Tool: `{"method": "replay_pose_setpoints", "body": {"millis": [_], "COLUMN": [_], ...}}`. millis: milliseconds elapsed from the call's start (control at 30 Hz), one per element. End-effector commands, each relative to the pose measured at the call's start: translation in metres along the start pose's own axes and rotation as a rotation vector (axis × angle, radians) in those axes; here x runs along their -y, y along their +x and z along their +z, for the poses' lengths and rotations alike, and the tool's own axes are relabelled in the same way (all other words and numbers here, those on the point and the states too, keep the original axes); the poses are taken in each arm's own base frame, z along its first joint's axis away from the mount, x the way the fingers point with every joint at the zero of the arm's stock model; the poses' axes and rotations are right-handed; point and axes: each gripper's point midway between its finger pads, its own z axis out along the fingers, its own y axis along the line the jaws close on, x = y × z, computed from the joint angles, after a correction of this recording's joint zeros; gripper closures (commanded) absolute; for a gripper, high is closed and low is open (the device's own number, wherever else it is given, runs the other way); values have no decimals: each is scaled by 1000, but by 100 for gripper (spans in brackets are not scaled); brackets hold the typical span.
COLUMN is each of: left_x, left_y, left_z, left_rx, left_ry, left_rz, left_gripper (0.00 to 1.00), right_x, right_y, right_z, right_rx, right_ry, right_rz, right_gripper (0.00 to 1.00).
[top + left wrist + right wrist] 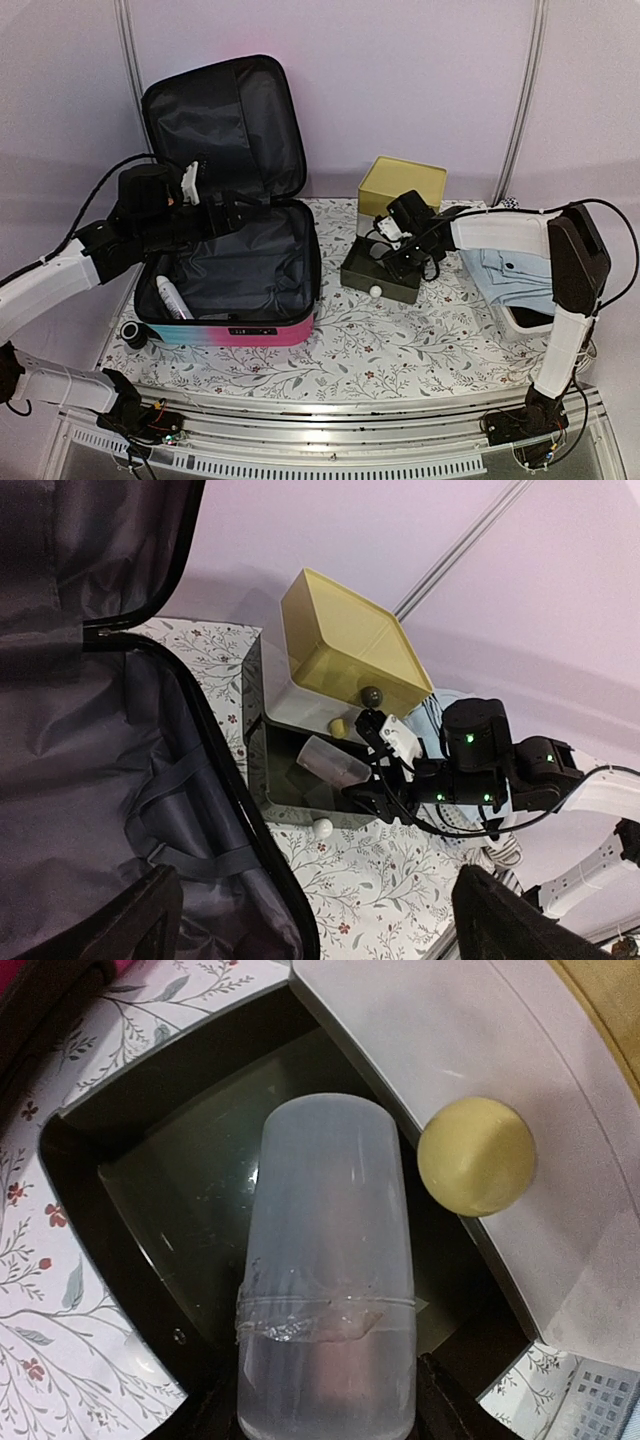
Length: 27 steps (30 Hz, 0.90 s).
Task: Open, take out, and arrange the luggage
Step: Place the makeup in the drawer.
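The luggage [250, 333] lies open at the left, its lid [225, 125] standing up and the black lining [90, 780] showing. A white tube [170, 297] lies inside at its left. My left gripper [235, 213] hovers over the open luggage, open and empty, its dark fingertips [500, 920] at the bottom corners of the left wrist view. My right gripper [392, 262] is opening around a translucent bottle [330, 1240], over the pulled-out dark drawer [150, 1190] of the yellow-topped drawer box [402, 185]. The bottle [333, 762] tilts down into the drawer.
A yellow knob [477, 1155] sits on the drawer above, and a white knob [321, 828] on the open drawer's front. A white basket [525, 322] with blue clothes [515, 270] stands at the right. A small black round object [133, 332] lies by the luggage's left front corner.
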Motion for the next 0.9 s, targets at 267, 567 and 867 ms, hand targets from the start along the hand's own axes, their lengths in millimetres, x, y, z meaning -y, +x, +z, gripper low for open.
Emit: {"method": "replay_pose_setpoints", "body": {"millis": [267,567,867], "left_x": [0,-13,-37], "left_y": [-5,-7,-14], "left_z": [0,-7,-29], "left_rx": [8,14,113], "left_ry": [9,-50,-88], "left_rz": [24,21,-105], "left_gripper": [4,2,2], "right_x": [43,24,-18], "right_y": [4,-9,-14], "right_z": [2,-26,-47], "right_rx": [-29,52,132], "right_ry": [252,99,-164], "right_rz": [11,21,-8], "right_gripper": [24,27,30]}}
